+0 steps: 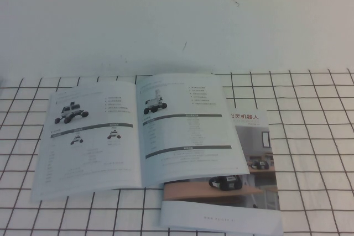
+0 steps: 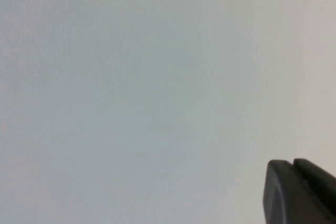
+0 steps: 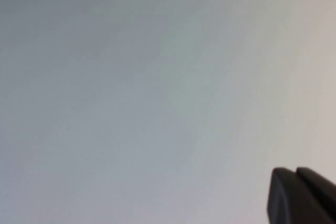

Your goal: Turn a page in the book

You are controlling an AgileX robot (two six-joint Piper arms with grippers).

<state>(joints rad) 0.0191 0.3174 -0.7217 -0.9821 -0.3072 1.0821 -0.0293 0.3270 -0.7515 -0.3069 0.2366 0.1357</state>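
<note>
- Nearest the camera, at the lower right of the high view, the second booklet (image 1: 243, 192) with the room-photo cover lies partly under the open one.
- The book (image 1: 138, 131) lies open at frame centre on the checked cloth (image 1: 315, 136), spine running near to far.
- The page (image 1: 185, 128) to turn is its right leaf, free edge toward the right.
- Neither arm appears there; I judge the right arm nearer that edge.
- The left gripper (image 2: 300, 192) and right gripper (image 3: 302, 195) each show only a dark tip against blank white; I cannot tell their opening.

Open book (image 1: 138, 131) flat on checked cloth (image 1: 310, 136)
</note>
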